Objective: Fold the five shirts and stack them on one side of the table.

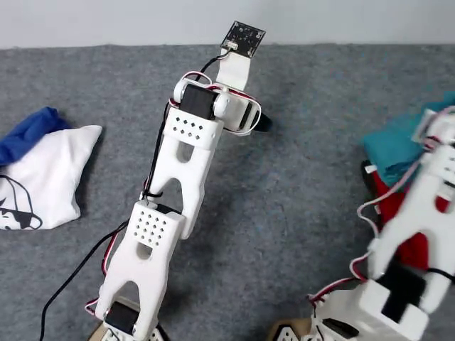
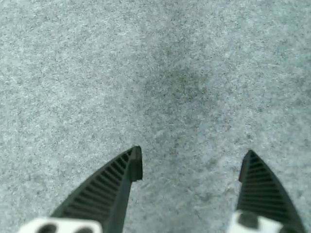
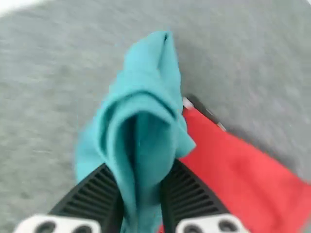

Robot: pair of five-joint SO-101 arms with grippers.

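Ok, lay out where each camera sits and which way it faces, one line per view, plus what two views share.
High view: fixed above the table, looking down; left arm mid-table, right arm at the edge.
Left wrist view: on the left arm, facing the table past the open left gripper.
Right wrist view: on the right arm, facing the teal shirt clamped in the right gripper, next to the red shirt.
Shared: high and right wrist views both show those two shirts.

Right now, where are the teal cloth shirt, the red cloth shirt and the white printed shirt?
teal cloth shirt (image 3: 141, 131): right wrist view, raised middle fold.
red cloth shirt (image 3: 238, 170): right wrist view, flat middle.
white printed shirt (image 1: 53, 170): high view, plain upper part.
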